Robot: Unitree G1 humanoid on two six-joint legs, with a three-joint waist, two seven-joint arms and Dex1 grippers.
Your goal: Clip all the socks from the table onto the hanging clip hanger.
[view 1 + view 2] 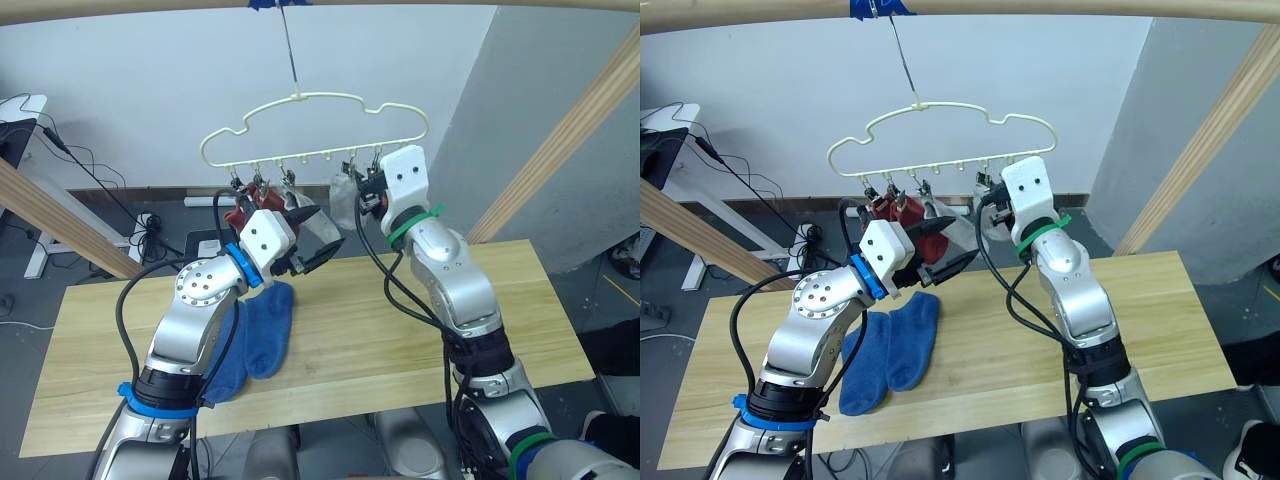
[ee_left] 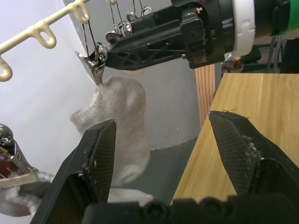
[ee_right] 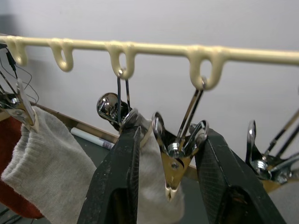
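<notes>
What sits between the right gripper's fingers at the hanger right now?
In the right wrist view, the right gripper has a metal clip between its open fingers, hanging from the clip hanger, with a grey sock just behind it.

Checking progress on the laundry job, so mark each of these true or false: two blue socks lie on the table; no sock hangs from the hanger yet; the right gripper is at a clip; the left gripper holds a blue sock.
1. Two blue socks lie on the table. True.
2. No sock hangs from the hanger yet. False: red socks and grey socks already hang from its clips.
3. The right gripper is at a clip. True: its fingers flank it.
4. The left gripper holds a blue sock. False: it is open and empty.
</notes>
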